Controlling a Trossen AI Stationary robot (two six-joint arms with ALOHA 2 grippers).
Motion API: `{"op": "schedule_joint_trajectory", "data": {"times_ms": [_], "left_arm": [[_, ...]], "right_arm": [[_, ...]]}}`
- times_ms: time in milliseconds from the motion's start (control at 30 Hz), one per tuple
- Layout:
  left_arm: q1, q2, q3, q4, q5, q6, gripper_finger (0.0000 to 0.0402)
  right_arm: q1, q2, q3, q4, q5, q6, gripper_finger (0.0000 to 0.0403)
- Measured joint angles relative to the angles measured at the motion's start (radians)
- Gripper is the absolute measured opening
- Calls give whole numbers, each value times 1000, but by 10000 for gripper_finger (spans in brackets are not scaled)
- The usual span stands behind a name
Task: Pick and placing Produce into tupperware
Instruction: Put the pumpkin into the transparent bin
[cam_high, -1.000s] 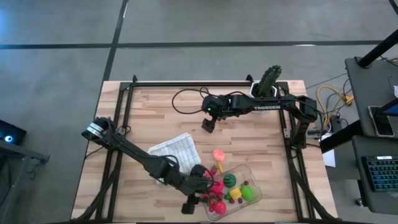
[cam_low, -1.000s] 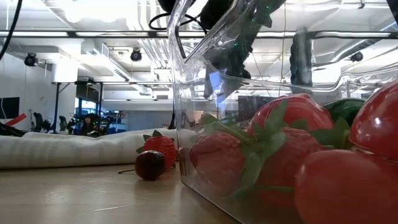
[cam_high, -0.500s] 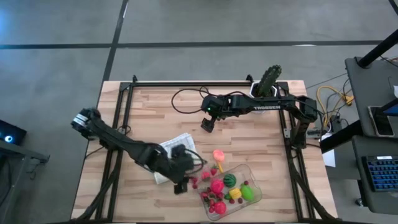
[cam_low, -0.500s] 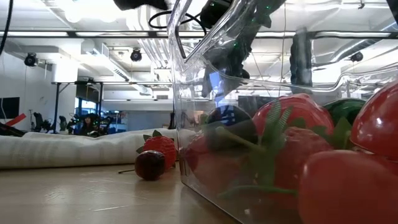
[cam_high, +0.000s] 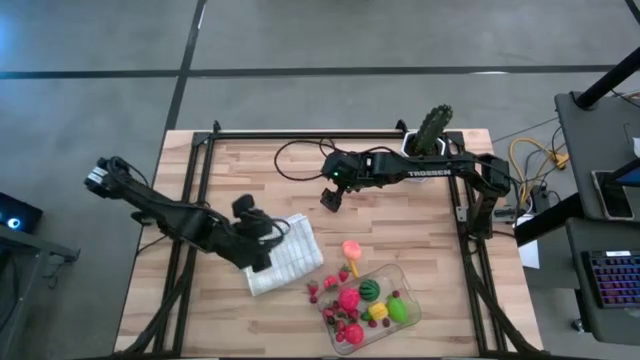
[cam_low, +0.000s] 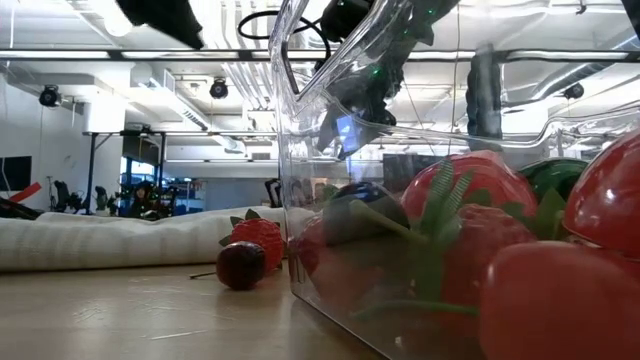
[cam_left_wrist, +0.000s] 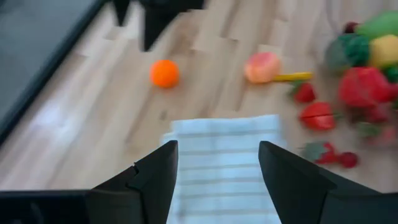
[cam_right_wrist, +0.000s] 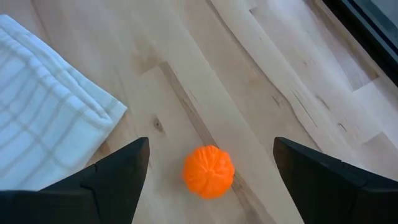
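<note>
The right jaws are seen wide apart, the left jaws only partly open, and nothing is held between them. The left gripper (cam_high: 262, 232) is placed above the folded white checked cloth (cam_high: 282, 254), which is found near the middle of the table (cam_high: 240, 170), a little toward its front edge. The right gripper (cam_high: 331, 198) is held above the central part of the table, toward the back edge, and a small orange fruit (cam_right_wrist: 209, 171) is seen on the wood between its fingers in the right wrist view; one corner of the cloth is shown near it. The tupperware (cam_high: 408, 287) is located at the front edge, toward the front right corner, and it is already filled with red, green and yellow produce (cam_high: 372, 300). Some pieces are left on the wood beside the container: a pink and yellow piece (cam_high: 350, 249) just behind it, and several small red berries (cam_high: 318, 289) between the container and the cloth. A cactus in a white pot (cam_high: 431, 128) is placed at the back edge.
</note>
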Motion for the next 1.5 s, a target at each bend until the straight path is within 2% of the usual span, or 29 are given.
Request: {"op": "schedule_joint_trajectory", "data": {"times_ms": [233, 367, 433, 567, 633, 733, 800, 900, 967, 1033, 1133, 1300, 1500], "left_arm": [[30, -176, -189, 8, -127, 1, 210], [71, -280, -268, 32, -147, 1, 210], [89, -321, -294, 44, -148, 1, 210], [120, -391, -320, 51, -154, 2, 210], [135, -413, -322, 55, -160, 2, 210], [153, -438, -322, 59, -166, 2, 210], [166, -446, -322, 62, -170, 2, 210], [182, -449, -322, 89, -181, 3, 210], [189, -445, -322, 116, -196, 3, 210], [196, -439, -323, 126, -209, 6, 210], [211, -422, -323, 138, -218, 12, 210], [219, -394, -323, 154, -218, 4, 210], [219, -354, -323, 175, -214, 3, 210]], "right_arm": [[0, 0, 0, 19, -1, 9, 334], [2, 0, 0, 24, -116, 258, 334], [3, 0, 0, 31, -158, 310, 334], [7, -1, 0, 31, -175, 311, 334], [6, -1, 0, 20, -216, 354, 334], [-8, 10, 1, -9, -199, 374, 334], [-39, 33, 1, -42, -201, 445, 334], [-84, 52, -2, -53, -275, 458, 334], [-93, 45, 1, -38, -288, 435, 334], [-91, 41, 2, -38, -283, 416, 334], [-89, 45, 1, -51, -212, 414, 334], [-109, 46, 0, -153, -153, 524, 334], [-99, 52, 0, -159, -73, 505, 333]]}}
